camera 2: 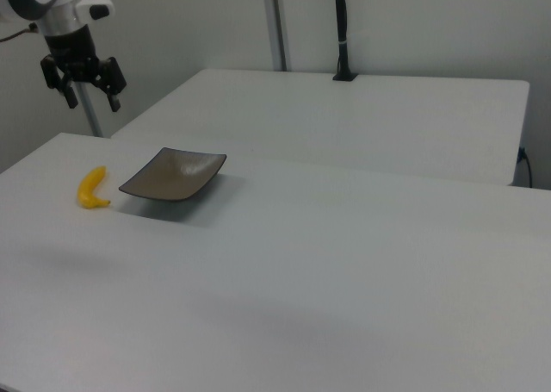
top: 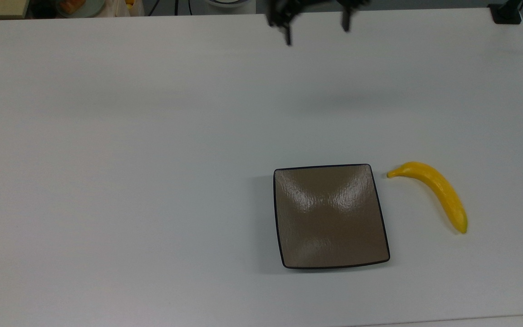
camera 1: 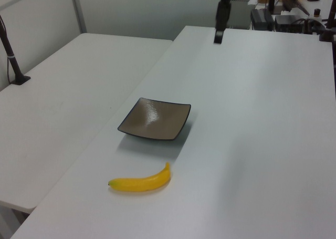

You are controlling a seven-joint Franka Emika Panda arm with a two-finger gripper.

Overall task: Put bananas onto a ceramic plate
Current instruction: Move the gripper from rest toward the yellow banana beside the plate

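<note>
A yellow banana [top: 441, 188] lies flat on the white table, just off the right edge of the ceramic plate [top: 331, 215] in the top view, apart from it. The plate is square, glossy brown with a dark rim, and nothing lies on it. In the left view the banana [camera 1: 140, 183] lies nearer the camera than the plate [camera 1: 155, 119]. In the right view the banana [camera 2: 91, 188] is left of the plate [camera 2: 172, 175]. My gripper [top: 317, 32] hangs open and empty high over the table's far edge, well away from both. It also shows from the left [camera 1: 218, 37] and the right [camera 2: 92, 101].
A second white table [camera 1: 68, 86] adjoins this one along the top view's bottom edge. A black clamp post [top: 506, 13] stands at the top view's top right corner. Cables and equipment [camera 1: 278, 18] crowd the far end behind the arm's base.
</note>
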